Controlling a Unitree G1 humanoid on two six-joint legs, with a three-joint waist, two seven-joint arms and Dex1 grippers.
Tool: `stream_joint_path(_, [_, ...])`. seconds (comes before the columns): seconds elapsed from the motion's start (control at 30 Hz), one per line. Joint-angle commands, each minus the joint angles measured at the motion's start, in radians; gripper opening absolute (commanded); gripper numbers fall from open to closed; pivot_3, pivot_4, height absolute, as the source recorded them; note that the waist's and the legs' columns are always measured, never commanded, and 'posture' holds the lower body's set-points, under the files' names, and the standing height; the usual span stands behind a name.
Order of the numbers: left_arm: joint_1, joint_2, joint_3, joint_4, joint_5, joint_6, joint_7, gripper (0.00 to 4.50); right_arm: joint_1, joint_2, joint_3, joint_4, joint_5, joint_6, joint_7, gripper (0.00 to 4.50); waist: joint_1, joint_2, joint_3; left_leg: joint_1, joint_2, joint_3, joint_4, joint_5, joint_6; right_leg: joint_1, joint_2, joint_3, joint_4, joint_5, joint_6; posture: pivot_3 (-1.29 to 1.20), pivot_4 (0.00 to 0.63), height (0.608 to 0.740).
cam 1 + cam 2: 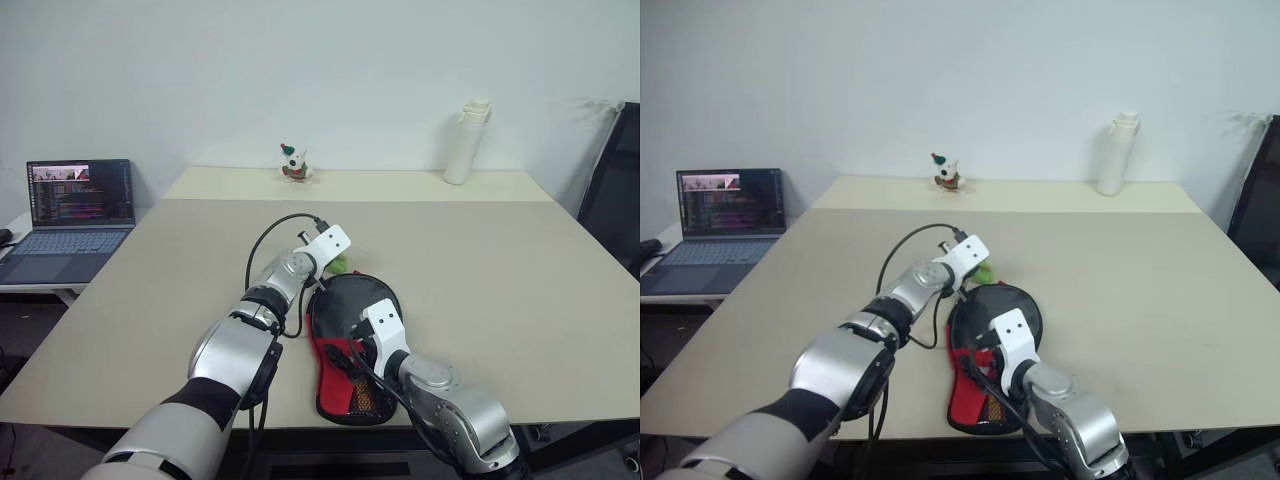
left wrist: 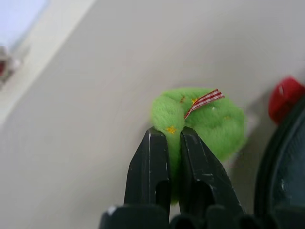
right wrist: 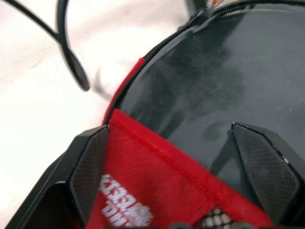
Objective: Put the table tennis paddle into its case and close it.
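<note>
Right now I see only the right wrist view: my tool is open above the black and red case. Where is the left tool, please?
Observer: The left tool is shut, and its tips are at a green plush toy lying just beside the far left rim of the case. I cannot tell if it pinches the toy.
Operator: Is anything else standing near?
Observer: A white bottle and a small figurine stand at the far edge of the table, well away from the case.
Operator: And on the left side?
Observer: An open laptop sits off the table's left side with its screen lit.
</note>
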Motion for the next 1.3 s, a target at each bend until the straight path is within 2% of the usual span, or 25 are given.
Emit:
stream_joint_path(0.03, [-0.064, -0.026, -0.015, -0.016, 0.031, -0.052, 0.041, 0.01, 0.055, 0.006, 0.033, 0.034, 0.003, 0.070, -0.011, 4.50, 0.001, 0.000, 0.000, 0.000, 0.000, 0.000, 0.000, 0.000, 0.000, 0.000, 0.000, 0.000, 0.000, 0.000, 0.000, 0.00, 0.150, 0.740])
stream_joint_path(0.4, [-0.129, -0.138, -0.093, -0.014, 0.130, -0.163, 0.092, 0.01, 0.095, 0.020, 0.049, 0.022, 0.005, 0.069, -0.023, 4.50, 0.001, 0.000, 0.000, -0.001, 0.000, 0.000, -0.001, 0.000, 0.000, 0.000, 0.000, 0.000, -0.002, 0.000, 0.000, 0.00, 0.150, 0.740])
stream_joint_path(0.73, [-0.126, -0.248, -0.127, -0.018, 0.149, -0.255, 0.041, 0.01, 0.094, 0.028, 0.048, 0.038, 0.006, 0.059, -0.019, 4.50, 0.001, 0.000, 0.000, -0.001, 0.000, 0.000, -0.001, 0.000, 0.000, 0.000, 0.000, -0.001, -0.003, 0.000, 0.000, 0.00, 0.150, 0.740])
stream_joint_path(1.03, [-0.091, -0.254, -0.105, -0.017, 0.121, -0.261, -0.063, 0.01, 0.074, 0.031, 0.037, 0.073, -0.002, 0.036, -0.016, 4.50, -0.001, 0.000, 0.000, -0.001, 0.000, 0.000, -0.001, 0.000, 0.000, 0.000, 0.000, -0.001, -0.003, 0.000, 0.000, 0.00, 0.150, 0.740])
stream_joint_path(1.23, [-0.079, -0.250, -0.072, -0.020, 0.080, -0.257, -0.132, 2.07, 0.053, 0.022, 0.029, 0.091, -0.005, 0.025, -0.008, 4.50, -0.003, 0.000, 0.000, -0.001, 0.001, 0.000, -0.001, 0.000, 0.000, 0.000, 0.001, 0.000, -0.003, 0.000, 0.000, 0.00, 0.150, 0.740])
stream_joint_path(1.3, [-0.072, -0.252, -0.033, -0.022, 0.029, -0.251, -0.201, 2.76, 0.045, 0.017, 0.026, 0.097, -0.006, 0.021, -0.004, 4.50, -0.005, 0.000, 0.000, 0.000, 0.001, 0.001, -0.001, 0.000, 0.000, 0.000, 0.001, 0.000, -0.003, 0.000, 0.000, 0.00, 0.150, 0.740])
